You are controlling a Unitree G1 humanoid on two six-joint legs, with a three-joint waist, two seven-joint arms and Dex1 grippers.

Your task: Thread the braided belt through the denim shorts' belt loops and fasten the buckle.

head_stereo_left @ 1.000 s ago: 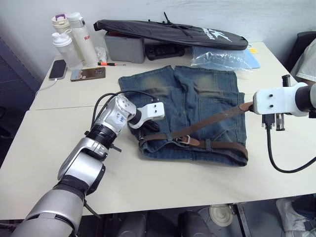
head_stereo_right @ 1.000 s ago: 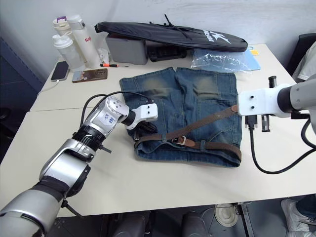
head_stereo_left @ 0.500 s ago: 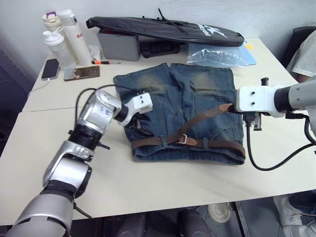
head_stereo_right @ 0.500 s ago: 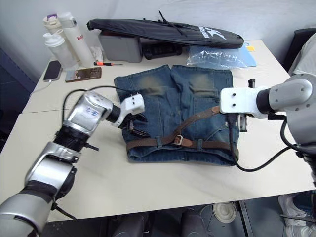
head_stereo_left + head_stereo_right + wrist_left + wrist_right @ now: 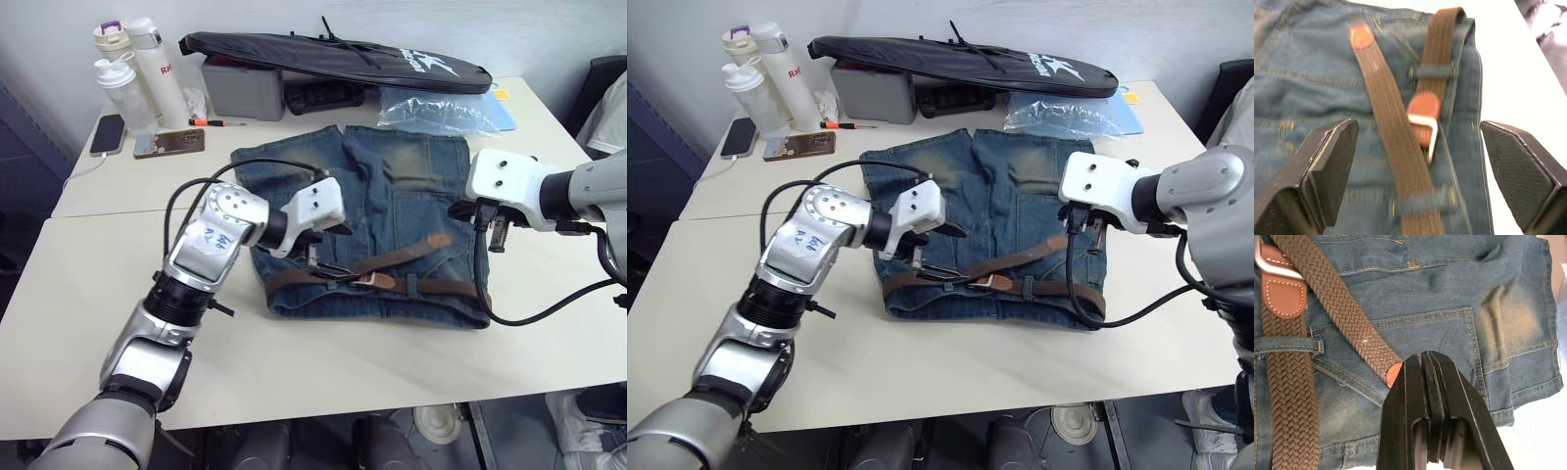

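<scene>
**Two grippers over the waistband, belt end lying loose**

Two arms frame the denim shorts [image 5: 377, 220], which lie flat on the table [image 5: 294, 362] with the waistband toward the robot. Starting at the left, the left gripper [image 5: 1418, 161] hovers just above the waistband with its fingers [image 5: 1327, 166] spread wide and holding nothing. Between them sits the buckle [image 5: 1425, 134], with the braided belt [image 5: 392, 274] passing under a belt loop [image 5: 1432, 72] beyond it and another loop nearer the wrist.

Moving toward the middle, the belt runs along the waistband through the belt loops, and its free end crosses diagonally up over the back pocket, ending in the reddish leather tip [image 5: 1395, 374].

On the right, the right gripper [image 5: 1432, 382] has its fingers pressed together and empty, poised just above that tip; whether it touches the leather I cannot tell.

The buckle looks not yet properly fastened, in my judgement. The risks from here:

- The free end lies slack, so a pinch that lands on denim instead of leather would drag the shorts and shift the buckle away from the waiting left gripper.
- Pulling the tip sideways could draw the strap back out of a loop.
- If the left gripper closes off-centre, the small metal frame may tilt or slip aside.
</scene>
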